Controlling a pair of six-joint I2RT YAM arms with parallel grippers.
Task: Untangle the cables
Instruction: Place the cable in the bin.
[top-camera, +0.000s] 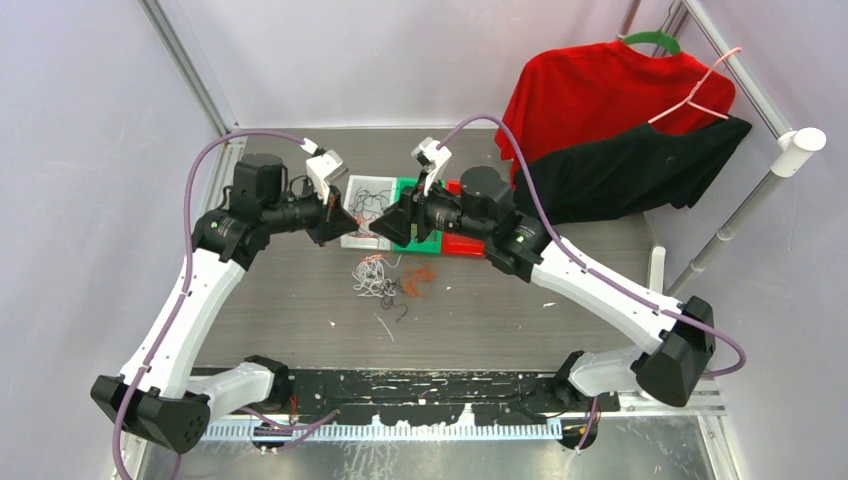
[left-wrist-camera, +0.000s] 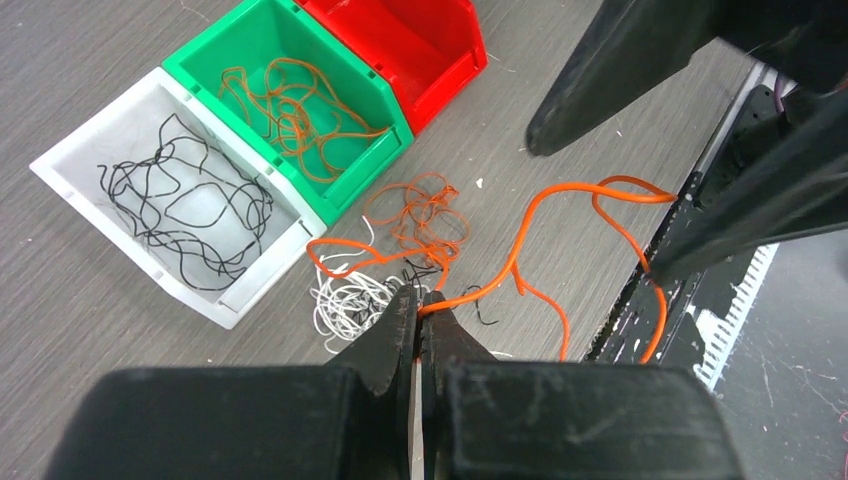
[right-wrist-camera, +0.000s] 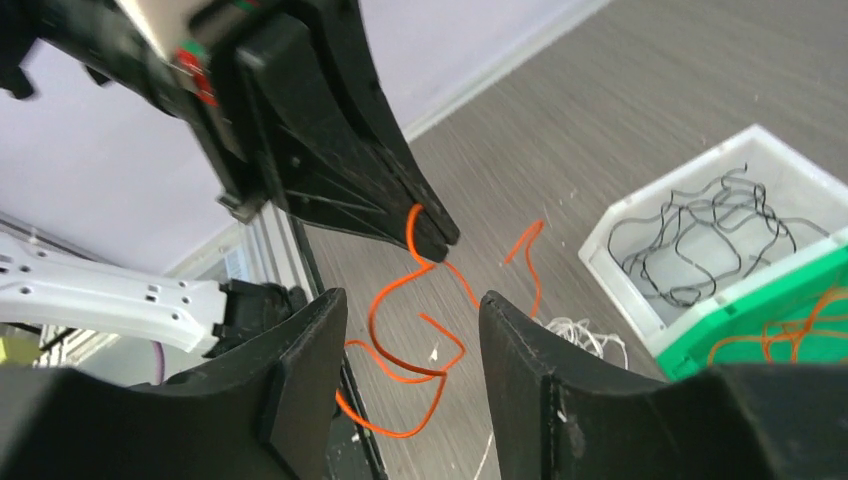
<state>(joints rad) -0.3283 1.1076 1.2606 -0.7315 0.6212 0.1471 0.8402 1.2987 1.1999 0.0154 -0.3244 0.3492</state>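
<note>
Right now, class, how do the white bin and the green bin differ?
The white bin holds black cables; the green bin holds orange cables. The white bin ends the row; the green bin sits between it and the red bin. Both are open-topped, the same shape, and set side by side.
</note>
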